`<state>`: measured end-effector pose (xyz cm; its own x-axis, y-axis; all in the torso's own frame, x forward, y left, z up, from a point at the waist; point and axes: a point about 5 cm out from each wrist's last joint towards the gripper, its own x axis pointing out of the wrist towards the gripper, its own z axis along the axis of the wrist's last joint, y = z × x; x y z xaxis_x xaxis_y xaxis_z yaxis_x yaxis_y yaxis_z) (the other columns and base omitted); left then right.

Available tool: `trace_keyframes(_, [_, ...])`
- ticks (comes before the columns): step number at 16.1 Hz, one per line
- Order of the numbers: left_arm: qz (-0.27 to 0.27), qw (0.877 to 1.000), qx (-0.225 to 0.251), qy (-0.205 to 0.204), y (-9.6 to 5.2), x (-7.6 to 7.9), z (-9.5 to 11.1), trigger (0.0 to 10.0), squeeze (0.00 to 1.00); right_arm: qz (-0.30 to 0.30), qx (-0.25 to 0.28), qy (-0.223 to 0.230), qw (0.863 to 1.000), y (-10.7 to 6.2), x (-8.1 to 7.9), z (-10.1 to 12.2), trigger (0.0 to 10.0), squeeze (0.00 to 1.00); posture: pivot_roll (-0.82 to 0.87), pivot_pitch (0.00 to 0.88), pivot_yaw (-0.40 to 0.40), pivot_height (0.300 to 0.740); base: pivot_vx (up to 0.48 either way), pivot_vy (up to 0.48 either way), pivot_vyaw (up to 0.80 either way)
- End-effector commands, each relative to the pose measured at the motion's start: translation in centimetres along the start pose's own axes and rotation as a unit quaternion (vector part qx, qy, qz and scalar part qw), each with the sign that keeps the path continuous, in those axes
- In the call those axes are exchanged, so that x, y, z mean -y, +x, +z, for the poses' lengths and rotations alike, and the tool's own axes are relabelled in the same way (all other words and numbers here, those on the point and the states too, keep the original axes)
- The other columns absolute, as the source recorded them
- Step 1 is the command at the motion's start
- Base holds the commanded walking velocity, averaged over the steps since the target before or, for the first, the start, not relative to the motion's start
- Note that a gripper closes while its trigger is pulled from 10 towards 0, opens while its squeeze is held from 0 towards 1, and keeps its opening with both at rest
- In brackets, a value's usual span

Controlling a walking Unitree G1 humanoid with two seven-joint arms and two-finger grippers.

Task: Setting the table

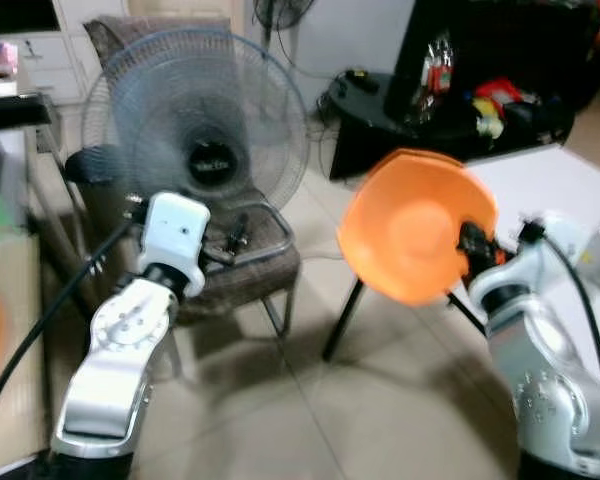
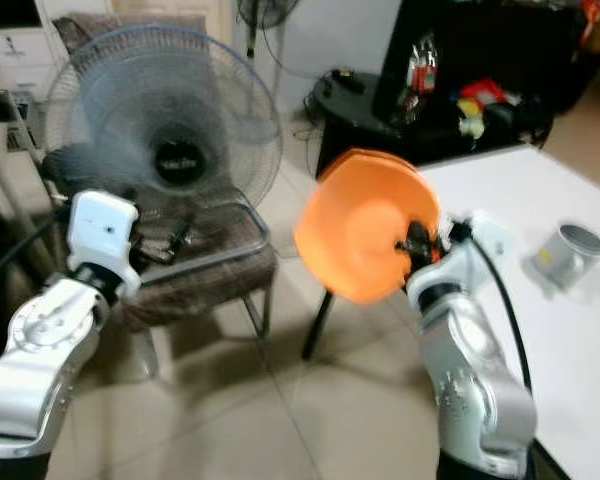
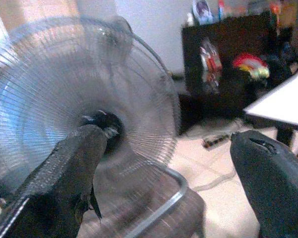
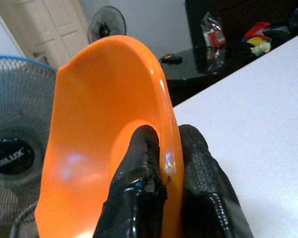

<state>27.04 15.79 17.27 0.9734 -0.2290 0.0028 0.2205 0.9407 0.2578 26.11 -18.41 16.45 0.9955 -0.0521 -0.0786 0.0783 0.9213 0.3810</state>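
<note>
Left eye view shows you the right pincer carrying an orange plate in the air, over the floor and just beside the near corner of the white surface. The plate stands almost on its edge with its hollow side toward the camera, because the fingers take it only at the rim. The left arm is raised in front of a standing fan and a chair, and it holds nothing.

Right eye view gives you the same scene, with more of the surface. A grey cup stands upright there, well apart from the plate. The plate is not yet over the surface, so I judge that you are in the carrying step, before the placing.

Left wrist view shows you the left pincer with its two black fingers spread wide and the fan, a dark cabinet, the floor and a corner of the white surface behind them. It is free, probably waiting.

Right wrist view makes the hold clear to you: one finger presses inside the plate and the other outside, pinching the rim between them. Such a thin hold lets the plate hang tilted, so you will need to turn it flat before you lower it onto the surface.
</note>
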Motion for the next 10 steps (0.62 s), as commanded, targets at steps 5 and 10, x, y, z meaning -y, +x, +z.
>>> trace_keyframes(5, [-0.020, 1.000, 0.013, 0.004, 0.6, -0.3, 0.8, 10.0, 0.00, -0.008, 0.011, 0.004, 1.000, -0.5, -0.3, 0.0, 10.0, 0.00, 0.06, 0.000, -0.054, 0.740, 0.261, 0.000, -0.80])
trace_keyframes(10, [-0.033, 0.999, 0.008, 0.001, 0.8, -0.2, 0.6, 10.0, 0.00, -0.010, 0.011, 0.001, 1.000, -1.4, -0.6, -0.2, 10.0, 0.00, 0.04, 0.000, -0.036, 0.740, 0.149, 0.000, -0.80])
